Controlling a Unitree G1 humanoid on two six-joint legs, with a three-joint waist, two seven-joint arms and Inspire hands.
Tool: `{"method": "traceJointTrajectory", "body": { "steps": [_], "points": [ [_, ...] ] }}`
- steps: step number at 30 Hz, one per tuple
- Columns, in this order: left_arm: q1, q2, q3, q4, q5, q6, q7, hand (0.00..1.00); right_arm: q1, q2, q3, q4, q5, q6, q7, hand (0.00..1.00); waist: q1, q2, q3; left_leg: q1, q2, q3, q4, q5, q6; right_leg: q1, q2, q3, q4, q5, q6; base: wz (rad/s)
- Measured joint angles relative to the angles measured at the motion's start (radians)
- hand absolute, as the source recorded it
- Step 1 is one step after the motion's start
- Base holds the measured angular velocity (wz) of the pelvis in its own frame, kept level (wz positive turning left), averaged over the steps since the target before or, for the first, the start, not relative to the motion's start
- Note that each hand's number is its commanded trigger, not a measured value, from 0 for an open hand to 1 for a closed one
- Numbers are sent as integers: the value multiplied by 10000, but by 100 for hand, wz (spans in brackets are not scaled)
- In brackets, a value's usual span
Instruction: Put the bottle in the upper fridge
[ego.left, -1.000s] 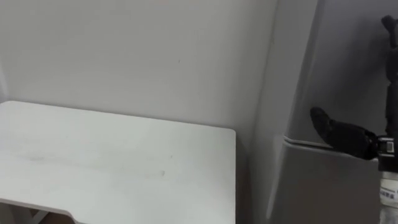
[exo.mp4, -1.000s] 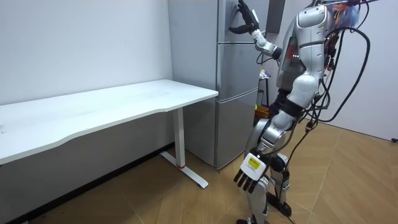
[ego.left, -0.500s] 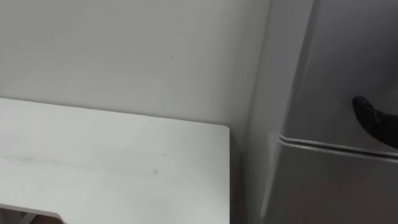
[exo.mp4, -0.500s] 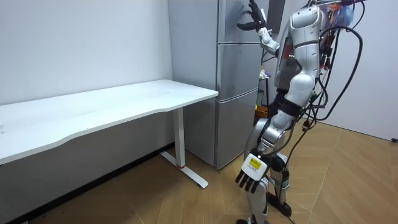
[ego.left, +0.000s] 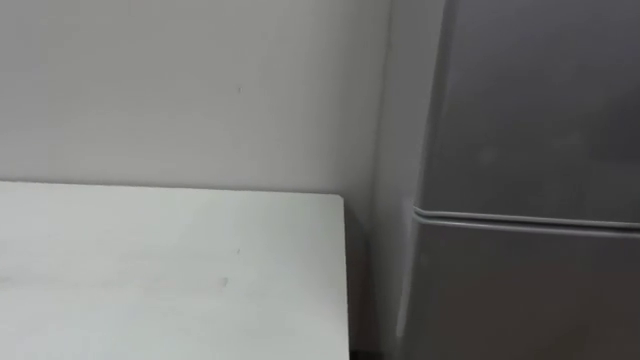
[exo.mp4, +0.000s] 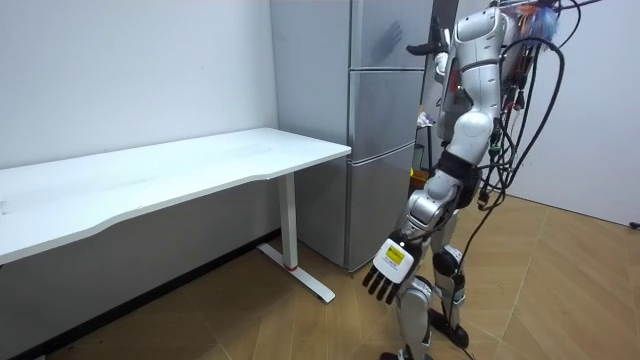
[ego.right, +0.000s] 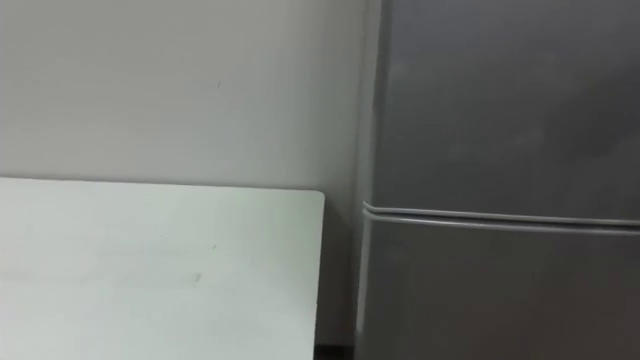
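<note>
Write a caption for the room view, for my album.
Robot stands by the closed grey fridge, left hand hanging open, white table alongside.

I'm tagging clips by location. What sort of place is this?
Probably an office or lab room, not a home kitchen: a grey fridge stands beside a long white desk on a wood floor.

Fridge (ego.left: 530, 120) was plain grey with a paler line between its 2 doors, worktop (ego.left: 150, 270) was plain white, wall (ego.left: 180, 90) was off-white, floor (exo.mp4: 560, 290) was tan wood in herringbone, left robot hand (exo.mp4: 383, 285) was white with black fingers.
</note>
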Motion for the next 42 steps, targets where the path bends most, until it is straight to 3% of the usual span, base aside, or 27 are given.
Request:
{"method": "traceJointTrajectory", "body": {
  "steps": [4,9,16,19,24,31,38,42],
  "points": [
    [2,45,184,-64,11,-1,3,0,348,-2,-209,-1,67,-2,-216,0,-63,-186,6,13,0,28,-14,-4,-1,-21,-1,47,3,-8,10,-3],
    [46,60,352,-66,10,-1,44,0,801,-1,-513,5,594,-8,-798,0,-39,-269,17,4,0,30,-23,-6,-2,-19,1,55,-26,-13,16,0],
    [9,53,361,-74,8,5,69,0,1583,3,-590,101,1069,20,-1202,0,-31,-206,-7,-9,-7,31,-29,-7,-4,-9,10,57,-97,-11,13,0],
    [21,53,362,-76,-1,5,71,0,2030,5,-582,613,1251,2,-1215,0,-27,-147,-59,27,-7,39,-116,-6,-6,0,15,65,-102,-11,13,0],
    [55,51,365,-104,-2,17,71,0,2667,86,-582,792,1346,72,-1220,0,-52,-31,-29,12,-7,44,-145,-13,-16,-28,14,76,-107,-12,15,0],
    [28,19,352,-298,-12,15,71,0,2992,750,-582,1688,1821,71,-1528,0,-94,-57,-27,22,-9,85,-144,-13,-16,-29,13,106,-111,-12,15,0],
    [49,-47,361,-319,-1,18,73,0,3476,906,-373,2643,3514,-3,-1826,0,-12,112,6,49,-7,159,-156,-16,-13,-29,9,179,-157,-13,15,-3],
    [71,-115,349,-514,0,26,75,0,3545,1522,-347,3677,3881,-19,-1761,0,-28,234,-24,37,-5,157,-158,-18,-16,-41,8,165,-154,-13,16,0]
  ]
}}
